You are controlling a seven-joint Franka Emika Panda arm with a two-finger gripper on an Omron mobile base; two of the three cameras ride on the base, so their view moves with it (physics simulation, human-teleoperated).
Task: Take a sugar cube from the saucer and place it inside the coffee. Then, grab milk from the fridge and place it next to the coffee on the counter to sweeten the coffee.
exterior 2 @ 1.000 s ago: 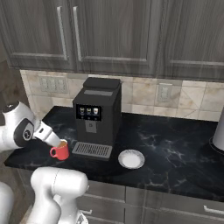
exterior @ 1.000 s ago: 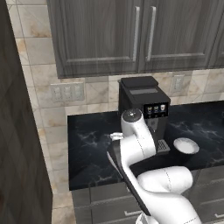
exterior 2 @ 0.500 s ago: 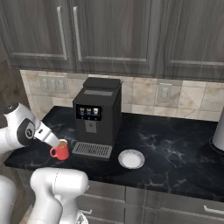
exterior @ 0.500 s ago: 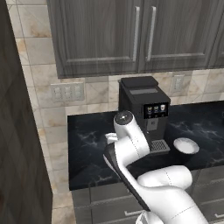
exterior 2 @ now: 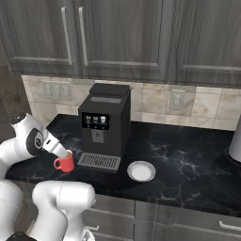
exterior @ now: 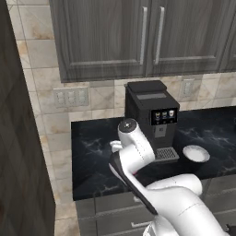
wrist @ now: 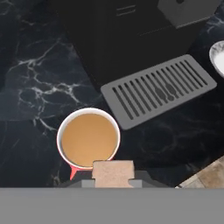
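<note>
Red coffee (wrist: 89, 140) upright; saucer (exterior 2: 141, 171) beside.

No legible text, brand, number or sign appears in any view. The coffee machine (exterior 2: 104, 123), at centre left of the right base view, carries a small dark panel (exterior 2: 94, 120) with three coloured icons, too small to read. The same panel (exterior: 164, 115) is equally unreadable in the left base view.

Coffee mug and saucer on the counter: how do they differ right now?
The coffee is a red mug, taller, full of brown liquid; the saucer is white, flat and shallow, with nothing visible in it. The coffee stands left of the coffee machine's drip tray, under the gripper, shut on a sugar cube; the saucer lies right of the tray. Both are round and rest on the counter.
</note>
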